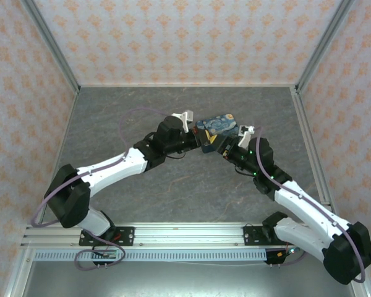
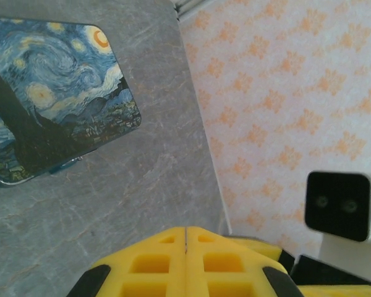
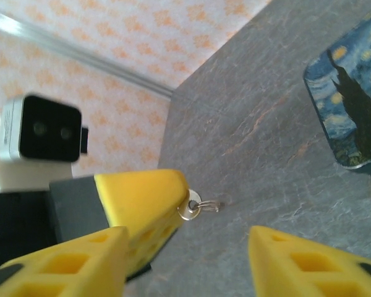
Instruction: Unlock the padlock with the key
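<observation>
— Two arms meet over the middle of the tabletop [image 1: 173, 192], well clear of every edge. How's the left end effector [image 2: 185, 240]?
— Pinched tight on the key [image 3: 191, 208], whose silvery head and ring poke past the yellow tips.
— And the right end effector [image 3: 187, 247]?
— Fingers spread apart, just beside the key. The starry tin [image 2: 43, 99] lies on their far-edge side.

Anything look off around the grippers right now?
The key sits at the very tip of the shut left gripper, seemingly pinched only by its edge, its wire ring hanging loose: a precarious hold. The right gripper stands open, holding nothing.
</observation>
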